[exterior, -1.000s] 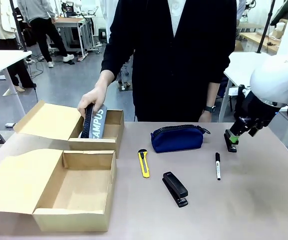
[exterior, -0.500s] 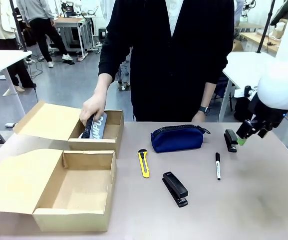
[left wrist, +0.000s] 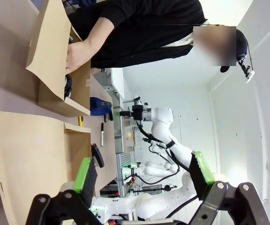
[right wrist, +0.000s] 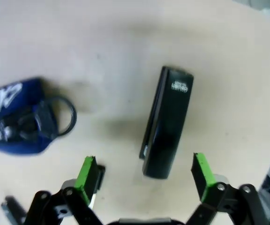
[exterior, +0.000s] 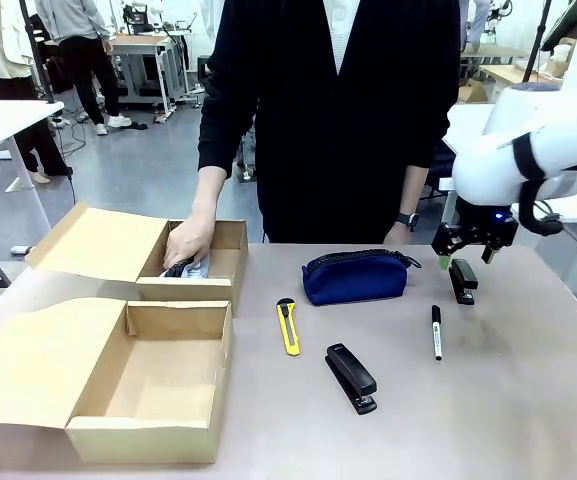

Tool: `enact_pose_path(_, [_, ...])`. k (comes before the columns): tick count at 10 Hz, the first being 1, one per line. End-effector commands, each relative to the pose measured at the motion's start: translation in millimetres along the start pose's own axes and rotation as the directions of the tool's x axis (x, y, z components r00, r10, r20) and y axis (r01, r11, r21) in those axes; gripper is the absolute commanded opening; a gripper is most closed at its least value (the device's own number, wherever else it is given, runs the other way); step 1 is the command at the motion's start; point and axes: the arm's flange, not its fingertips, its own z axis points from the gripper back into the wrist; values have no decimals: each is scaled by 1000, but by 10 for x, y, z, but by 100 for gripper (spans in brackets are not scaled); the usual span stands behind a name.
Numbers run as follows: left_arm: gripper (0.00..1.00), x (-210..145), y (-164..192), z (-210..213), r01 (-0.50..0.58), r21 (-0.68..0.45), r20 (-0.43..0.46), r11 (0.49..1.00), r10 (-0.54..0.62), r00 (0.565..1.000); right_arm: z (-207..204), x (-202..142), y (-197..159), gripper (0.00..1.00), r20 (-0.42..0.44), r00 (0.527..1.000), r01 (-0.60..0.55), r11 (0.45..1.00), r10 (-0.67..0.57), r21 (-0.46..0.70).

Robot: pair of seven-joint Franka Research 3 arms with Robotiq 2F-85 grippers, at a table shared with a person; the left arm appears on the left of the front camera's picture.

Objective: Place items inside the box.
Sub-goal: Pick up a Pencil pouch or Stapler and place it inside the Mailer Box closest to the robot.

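While the right gripper (exterior: 465,258) hangs spread wide, small black stapler (exterior: 462,281) flat on the counter (exterior: 528,400) just below, long side pointing toward the person (exterior: 338,120).

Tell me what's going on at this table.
A person's hand is pressing a grey zip pouch into the far cardboard box. The right pincer hangs open over a small black stapler at the right side of the table. The navy blue zip pouch, yellow utility knife, larger black stapler and black marker pen lie unpacked. The near cardboard box stands open with nothing visible inside. The left pincer is open, holding nothing.
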Motion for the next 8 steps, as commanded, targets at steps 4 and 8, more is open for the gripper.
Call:
enact_pose_path(4, [100, -32, -5, 6, 21, -11, -6, 1000, -21, 1000, -437, 226, -71, 100, -123, 984, 128, 992, -127, -2])
enact_pose_path(8, [100, -32, -5, 6, 21, -11, -6, 1000, -21, 1000, -481, 154, -185, 100, -92, 981, 174, 985, -172, 16])
